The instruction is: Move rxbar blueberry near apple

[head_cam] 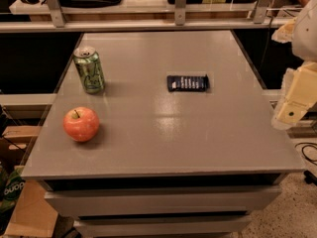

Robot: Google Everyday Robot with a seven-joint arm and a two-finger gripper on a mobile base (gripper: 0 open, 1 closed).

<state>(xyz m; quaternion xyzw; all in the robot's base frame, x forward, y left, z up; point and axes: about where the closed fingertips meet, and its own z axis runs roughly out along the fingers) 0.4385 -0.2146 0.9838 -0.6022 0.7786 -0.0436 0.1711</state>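
The rxbar blueberry (187, 83) is a flat dark navy bar with small white lettering. It lies flat on the grey table (163, 133), right of centre and towards the back. The apple (81, 124) is red-orange with a short stem and sits near the table's front left. My gripper (292, 108) shows as a cream-coloured part at the right edge of the view. It hangs beside the table's right edge, well to the right of the bar and far from the apple. It holds nothing that I can see.
A green soda can (89, 69) stands upright at the back left, behind the apple. A shelf rail with metal posts (178, 6) runs along the far side. Cardboard boxes (25, 207) sit on the floor at the left, and a cable (309, 155) lies at the right.
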